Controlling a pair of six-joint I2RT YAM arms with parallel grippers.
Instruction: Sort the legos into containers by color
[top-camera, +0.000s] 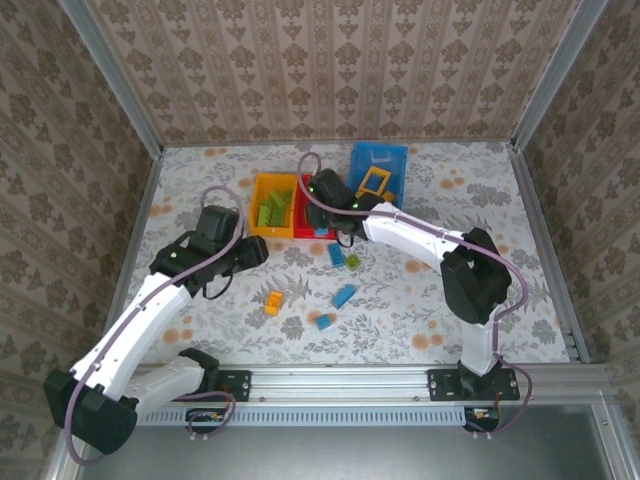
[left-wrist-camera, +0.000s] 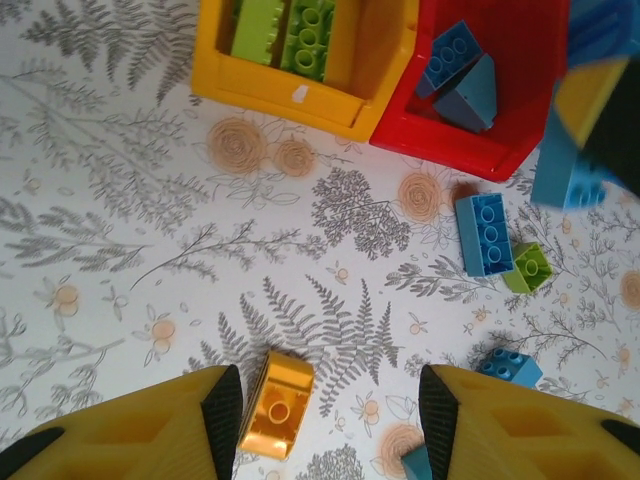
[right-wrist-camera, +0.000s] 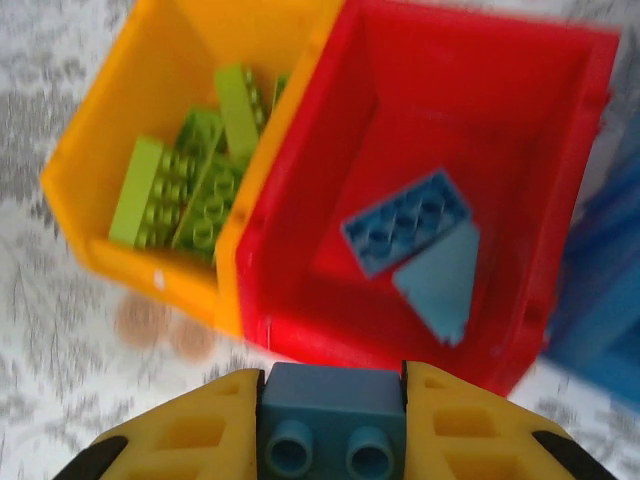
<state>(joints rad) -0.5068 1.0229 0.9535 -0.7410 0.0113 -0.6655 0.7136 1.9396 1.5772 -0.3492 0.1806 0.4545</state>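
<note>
Right gripper (right-wrist-camera: 333, 398) is clamped on a blue brick (right-wrist-camera: 333, 420), fingers narrowed to the brick's width. It hangs at the near wall of the red bin (right-wrist-camera: 330, 330). 2 blue pieces (right-wrist-camera: 410, 235) lie inside that bin. The yellow bin (right-wrist-camera: 95, 150) touches the red bin's left side and holds green bricks (right-wrist-camera: 190, 190). The blue bin (top-camera: 380, 158) sits behind and to the right of the red bin, with the yellow frame (top-camera: 373, 182) in it.

Left gripper (left-wrist-camera: 330, 410) is part open and holds nothing, well above the table in front of the red bin. An orange brick (left-wrist-camera: 277, 405) lies on the table, well below its fingers (left-wrist-camera: 222, 415). Loose near the red bin's front are a flat blue brick (left-wrist-camera: 485, 233) and a small green brick (left-wrist-camera: 528, 267), which look to be touching.

Risks:
- The held brick looks barely past the red bin's near wall. If let go here it could clip the rim and drop back onto the table.
- The orange brick is well below the left fingers. Closing now would meet only air.
- Both arms work close to the red bin's front, so a bump could knock the held brick loose.
</note>
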